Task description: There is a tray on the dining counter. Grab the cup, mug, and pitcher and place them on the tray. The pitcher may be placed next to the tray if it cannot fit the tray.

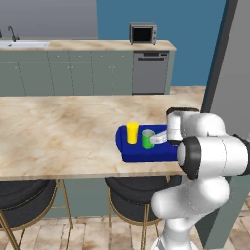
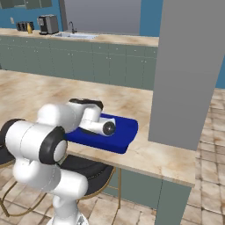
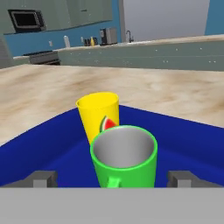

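The deep-blue tray (image 1: 128,152) (image 2: 126,132) (image 3: 39,151) lies on the dining counter (image 1: 58,132) near its right end. On the tray the yellow cup (image 1: 132,133) (image 3: 99,114) stands upright, its red mark facing the hand. The green mug (image 1: 147,139) (image 3: 124,161) stands upright just right of the cup, handle toward the hand. My gripper (image 1: 156,140) (image 3: 113,179) is open right behind the mug, fingertips (image 3: 43,178) wide on either side and touching nothing. The pitcher (image 2: 29,28) (image 3: 92,41) is not in view.
A wide grey pillar (image 1: 229,68) (image 2: 189,66) rises just right of the tray. Dark round stools (image 1: 27,195) sit under the counter's front edge. The back counter carries a sink (image 1: 24,44), a toaster oven (image 1: 142,33) and a coffee machine (image 2: 47,24).
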